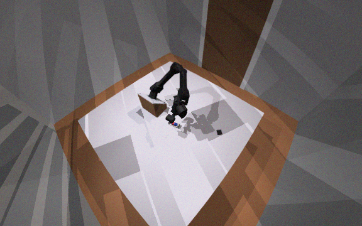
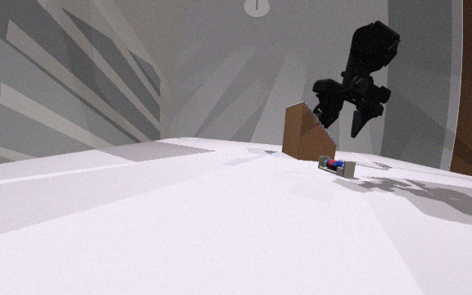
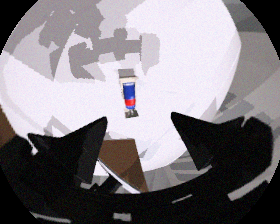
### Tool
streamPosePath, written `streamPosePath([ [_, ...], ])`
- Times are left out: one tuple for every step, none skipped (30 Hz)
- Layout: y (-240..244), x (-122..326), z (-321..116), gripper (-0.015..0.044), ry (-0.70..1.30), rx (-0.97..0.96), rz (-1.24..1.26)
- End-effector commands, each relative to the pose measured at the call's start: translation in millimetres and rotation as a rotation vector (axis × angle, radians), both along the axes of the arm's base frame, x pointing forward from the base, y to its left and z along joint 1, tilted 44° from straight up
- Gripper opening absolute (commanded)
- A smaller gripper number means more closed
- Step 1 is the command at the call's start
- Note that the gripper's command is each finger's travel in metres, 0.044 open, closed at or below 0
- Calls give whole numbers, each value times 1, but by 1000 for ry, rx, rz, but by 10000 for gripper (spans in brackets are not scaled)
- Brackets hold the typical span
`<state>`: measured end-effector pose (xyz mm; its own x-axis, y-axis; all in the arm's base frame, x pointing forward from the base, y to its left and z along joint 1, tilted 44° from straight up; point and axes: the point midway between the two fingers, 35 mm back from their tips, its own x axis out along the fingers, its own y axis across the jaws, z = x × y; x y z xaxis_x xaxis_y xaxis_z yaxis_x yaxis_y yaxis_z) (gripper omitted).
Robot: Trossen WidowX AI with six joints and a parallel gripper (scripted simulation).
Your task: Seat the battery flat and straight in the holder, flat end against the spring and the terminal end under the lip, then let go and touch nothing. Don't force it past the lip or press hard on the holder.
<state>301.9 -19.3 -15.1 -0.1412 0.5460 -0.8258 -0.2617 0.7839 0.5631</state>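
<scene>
Nearest you in the exterior view, the white tabletop [image 2: 179, 229] carries the grey holder [image 2: 337, 166], and the red-and-blue battery [image 2: 335, 164] lies lengthwise inside it between its two end walls; no brand, label or writing can be read on either at this size. Behind it stands a brown wedge-shaped block [image 2: 306, 133]. Above them, your hand [image 2: 342, 123] hangs released, fingers spread wide with nothing between them, well apart from battery and holder.
</scene>
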Motion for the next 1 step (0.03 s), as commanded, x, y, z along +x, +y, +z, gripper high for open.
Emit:
streamPosePath([
  [-1, 0, 1, 440, -2, -2, 5],
])
